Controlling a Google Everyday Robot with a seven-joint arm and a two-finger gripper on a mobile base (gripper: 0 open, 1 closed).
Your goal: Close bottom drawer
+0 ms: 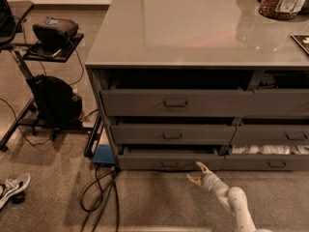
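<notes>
The bottom drawer (145, 161) is the lowest of the left column in a grey cabinet. It is dark grey with a low front panel and a small centre pull handle (170, 164). It stands out a little, with a dark gap above its front. My gripper (197, 173) is on a pale arm coming from the lower right. It hovers just above the floor, right in front of the drawer's front panel and a little right of the handle. Its fingers are spread and hold nothing.
Above are a middle drawer (172, 135) and a taller-fronted top drawer (176, 103), both pulled out. A drawer at the right (270, 150) shows pale contents. Cables (101, 192) and a blue box (104, 154) lie at the cabinet's left corner. A black bag (55, 100) and a stand (50, 47) are further left.
</notes>
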